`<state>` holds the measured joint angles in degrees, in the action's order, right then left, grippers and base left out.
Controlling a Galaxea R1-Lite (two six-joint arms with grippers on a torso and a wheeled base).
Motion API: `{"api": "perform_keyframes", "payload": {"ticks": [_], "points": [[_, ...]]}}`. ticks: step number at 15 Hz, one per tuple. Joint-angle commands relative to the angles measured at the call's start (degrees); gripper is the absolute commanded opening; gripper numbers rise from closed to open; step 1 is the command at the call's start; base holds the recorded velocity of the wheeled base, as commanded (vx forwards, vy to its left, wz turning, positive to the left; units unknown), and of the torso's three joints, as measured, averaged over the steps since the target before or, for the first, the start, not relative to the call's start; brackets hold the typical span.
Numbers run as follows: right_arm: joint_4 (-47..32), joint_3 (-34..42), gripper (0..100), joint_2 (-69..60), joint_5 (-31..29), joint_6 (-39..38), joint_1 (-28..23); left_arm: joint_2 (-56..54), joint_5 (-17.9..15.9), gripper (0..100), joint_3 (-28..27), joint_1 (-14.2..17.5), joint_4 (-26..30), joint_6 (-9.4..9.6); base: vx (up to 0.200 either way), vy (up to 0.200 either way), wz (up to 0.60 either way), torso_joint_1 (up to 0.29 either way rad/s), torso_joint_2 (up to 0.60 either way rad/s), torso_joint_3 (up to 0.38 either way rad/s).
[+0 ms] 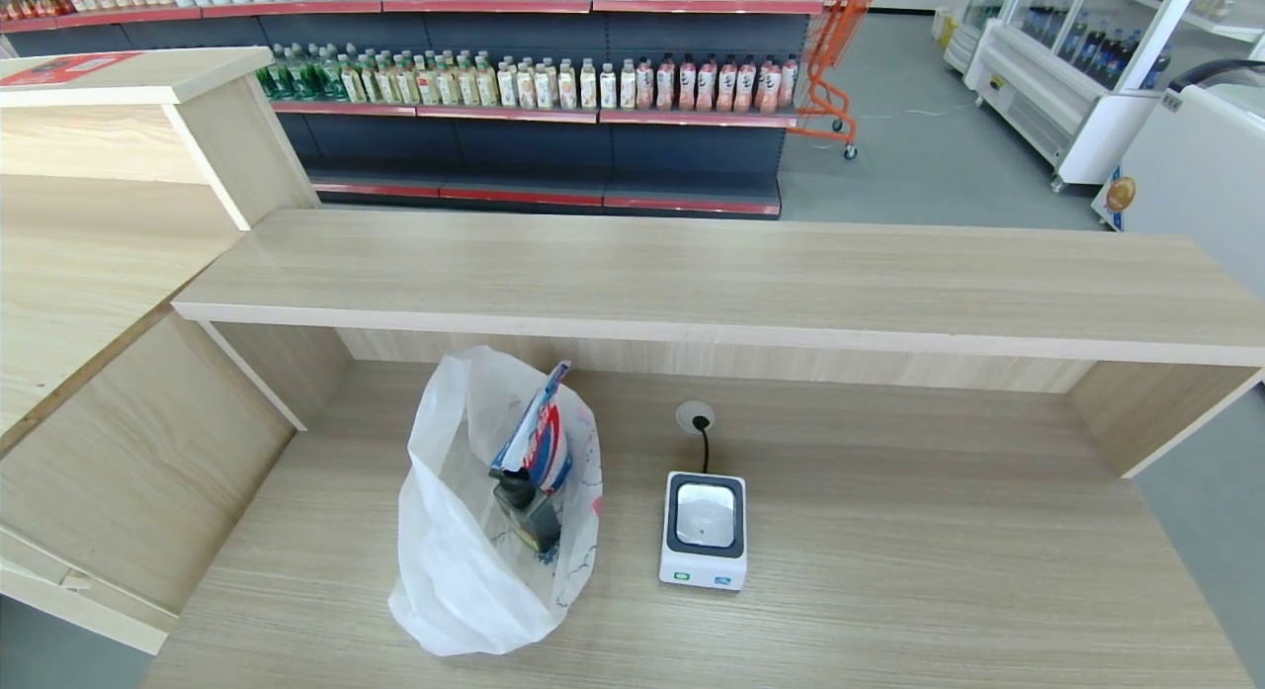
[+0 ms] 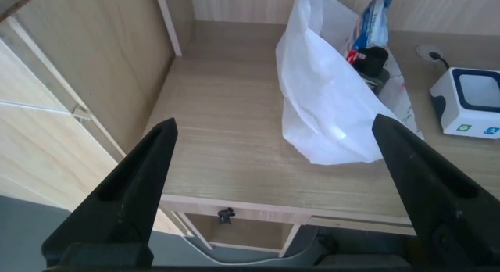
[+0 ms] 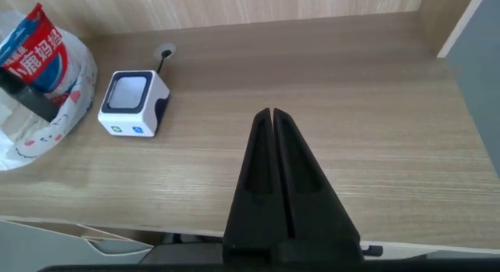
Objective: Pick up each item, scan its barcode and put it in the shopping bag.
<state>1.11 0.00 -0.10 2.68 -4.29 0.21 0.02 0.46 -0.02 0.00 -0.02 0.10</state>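
A white plastic shopping bag (image 1: 464, 560) stands on the wooden counter, left of middle. Inside it a red, white and blue snack packet (image 1: 539, 434) sticks up, with a dark bottle (image 1: 524, 511) in front of it. The white barcode scanner (image 1: 704, 529) sits just right of the bag, its cable running to a grommet (image 1: 695, 415). My left gripper (image 2: 277, 147) is open, held above the counter's near left edge, short of the bag (image 2: 328, 108). My right gripper (image 3: 271, 119) is shut on nothing, above the bare counter to the right of the scanner (image 3: 133, 104).
A raised wooden ledge (image 1: 731, 284) runs along the back of the counter, with side panels at both ends. The counter top (image 1: 939, 551) right of the scanner is bare wood. Shelves of drinks (image 1: 534, 81) and chest freezers (image 1: 1196, 165) stand beyond.
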Motion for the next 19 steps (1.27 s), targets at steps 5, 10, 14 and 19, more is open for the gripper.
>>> {"api": "perform_keyframes", "payload": {"ticks": [5,10,14,19], "points": [[0.0,0.0,0,0.2,0.0,0.1,0.0,0.0,0.0,100,0.0,-0.1,0.0,0.34,0.080,0.000,0.00,-0.001,0.00,0.001],[0.0,0.0,0,0.2,0.0,0.1,0.0,0.0,0.0,100,0.0,-0.1,0.0,0.34,0.000,0.000,0.00,0.000,0.00,0.000],[0.0,0.0,0,0.2,0.1,0.2,0.0,0.0,0.0,100,0.0,-0.1,0.0,0.34,0.000,0.000,0.00,0.000,0.00,0.000],[0.0,0.0,0,0.2,0.1,0.2,0.0,0.0,0.0,100,0.0,-0.1,0.0,0.34,0.000,0.000,0.00,0.000,0.00,0.000]]}}
